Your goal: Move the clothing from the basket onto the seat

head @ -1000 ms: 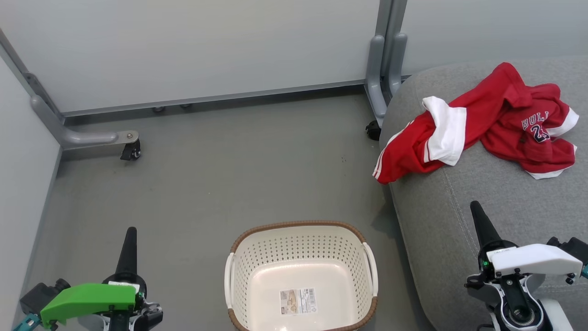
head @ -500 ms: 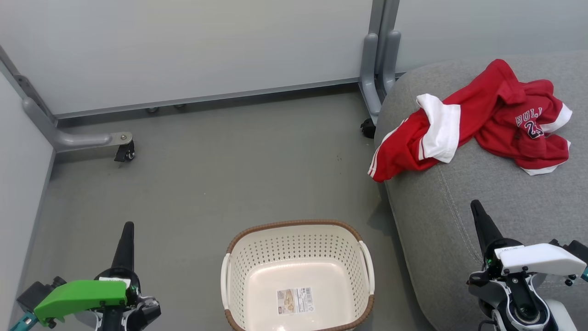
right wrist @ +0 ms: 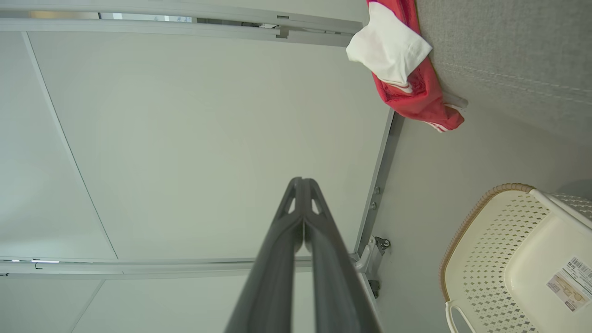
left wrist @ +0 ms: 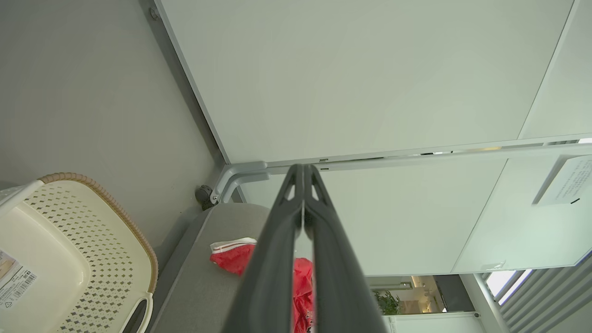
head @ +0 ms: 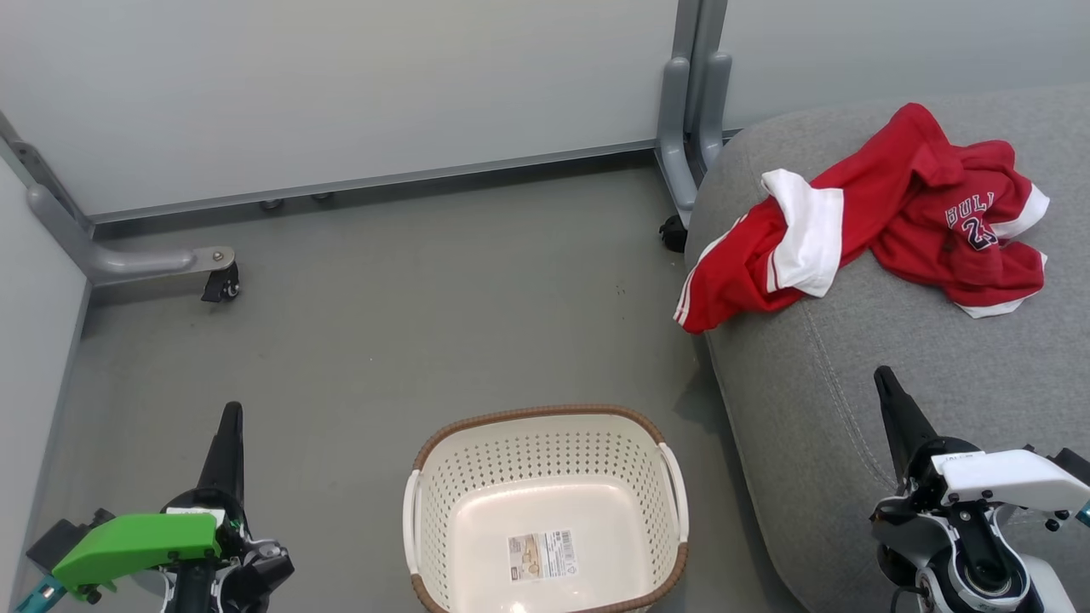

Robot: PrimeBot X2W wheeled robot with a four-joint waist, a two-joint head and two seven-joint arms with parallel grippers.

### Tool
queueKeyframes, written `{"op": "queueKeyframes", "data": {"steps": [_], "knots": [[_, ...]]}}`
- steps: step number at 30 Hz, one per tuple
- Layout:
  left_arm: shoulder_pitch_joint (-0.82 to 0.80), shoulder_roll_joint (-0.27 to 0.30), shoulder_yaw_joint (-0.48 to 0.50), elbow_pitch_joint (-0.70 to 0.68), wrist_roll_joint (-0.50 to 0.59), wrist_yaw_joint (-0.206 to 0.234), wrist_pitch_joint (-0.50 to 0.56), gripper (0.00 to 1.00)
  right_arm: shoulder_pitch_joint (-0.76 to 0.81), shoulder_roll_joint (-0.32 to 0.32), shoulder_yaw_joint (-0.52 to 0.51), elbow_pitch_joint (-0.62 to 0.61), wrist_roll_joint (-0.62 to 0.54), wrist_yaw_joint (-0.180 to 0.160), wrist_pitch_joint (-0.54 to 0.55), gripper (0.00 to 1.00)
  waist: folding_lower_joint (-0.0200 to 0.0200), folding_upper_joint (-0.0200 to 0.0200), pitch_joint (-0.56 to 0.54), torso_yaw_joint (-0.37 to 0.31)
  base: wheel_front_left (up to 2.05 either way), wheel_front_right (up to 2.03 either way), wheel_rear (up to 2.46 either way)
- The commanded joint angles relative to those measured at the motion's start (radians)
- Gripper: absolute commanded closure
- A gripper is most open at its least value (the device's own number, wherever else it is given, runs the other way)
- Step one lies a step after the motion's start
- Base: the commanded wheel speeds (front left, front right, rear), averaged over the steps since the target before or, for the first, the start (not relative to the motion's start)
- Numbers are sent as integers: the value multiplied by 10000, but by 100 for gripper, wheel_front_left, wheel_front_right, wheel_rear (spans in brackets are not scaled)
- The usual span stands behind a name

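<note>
Two red garments lie on the grey seat point(head: 937, 366) at the right. The one with the white band and stripes point(head: 766, 255) hangs slightly over the seat's left edge, and the "BULLS 23" jersey point(head: 962, 230) lies crumpled to its right. The white basket point(head: 545, 443) with its brown rim stands on the floor at bottom centre, holding only its label point(head: 542, 555). My left gripper point(head: 230, 413) is shut with nothing in it, left of the basket. My right gripper point(head: 882, 376) is shut with nothing in it, over the seat's front part. The clothing point(right wrist: 407, 78) and basket point(right wrist: 490, 249) also show in the right wrist view.
Pale partition panels point(head: 341, 85) close the back and left. A grey partition foot with a caster point(head: 217, 285) sits at the back left, and another post with a caster point(head: 673, 232) stands by the seat's corner. Bare grey floor point(head: 409, 315) lies between them.
The whole head view has shifted, so everything sits slightly further left and higher than before: the camera has moved. Both grippers stay shut and low. The clothing has not moved on the seat.
</note>
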Motion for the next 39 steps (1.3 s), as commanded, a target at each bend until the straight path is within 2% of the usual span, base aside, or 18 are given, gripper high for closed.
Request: {"op": "queueKeyframes", "data": {"steps": [1,12,39], "knots": [[-228,77,47,-48,-190,-47,62,100,-156,-9,-35,6,199,5,77,100,0,0,6,-17,0,0,0],[-302,70,179,-40,-853,-56,284,100,-146,3,-130,26,991,4,279,100,0,0,43,-152,0,0,0],[-284,36,206,-34,-819,-53,302,100,-145,1,-125,25,1000,4,288,100,0,0,45,-159,0,0,0]]}}
